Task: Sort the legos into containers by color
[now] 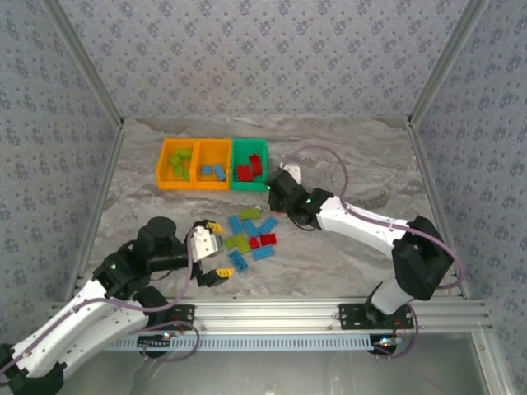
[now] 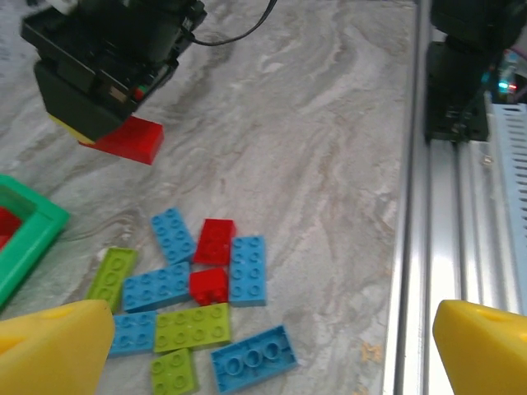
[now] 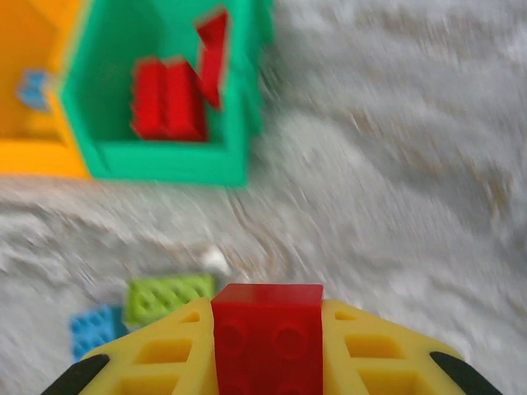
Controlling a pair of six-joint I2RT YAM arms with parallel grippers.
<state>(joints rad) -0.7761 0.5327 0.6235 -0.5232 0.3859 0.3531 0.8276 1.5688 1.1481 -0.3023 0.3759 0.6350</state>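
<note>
The right gripper (image 3: pixel 268 306) has its yellow fingers (image 3: pixel 156 354) closed narrowly on a red brick (image 3: pixel 268 337), which is clamped between them and lifted off the worktop (image 1: pixel 354 156). In the top view this gripper (image 1: pixel 277 197) hangs just in front of the green bin (image 1: pixel 249 153), near its front right corner. The left wrist view also shows the red brick (image 2: pixel 123 140) clear of the marble surface under the dark gripper body. The green bin (image 3: pixel 99 156) has several red bricks in it. Beside it stand two orange bins: the middle one (image 1: pixel 212 150) holds blue bricks and the far left one (image 1: pixel 165 164) holds lime green bricks. The three bins touch one another in a row. The left gripper (image 2: pixel 272 317) has its fingers (image 2: pixel 49 346) spread wide with nothing between them, and it hovers high above the worktop at the left edge of the loose legos (image 2: pixel 198 288). These loose legos (image 1: pixel 251 234) are a small cluster of blue, red and lime green bricks lying flat on the worktop between the two arms, in front of the bins
</note>
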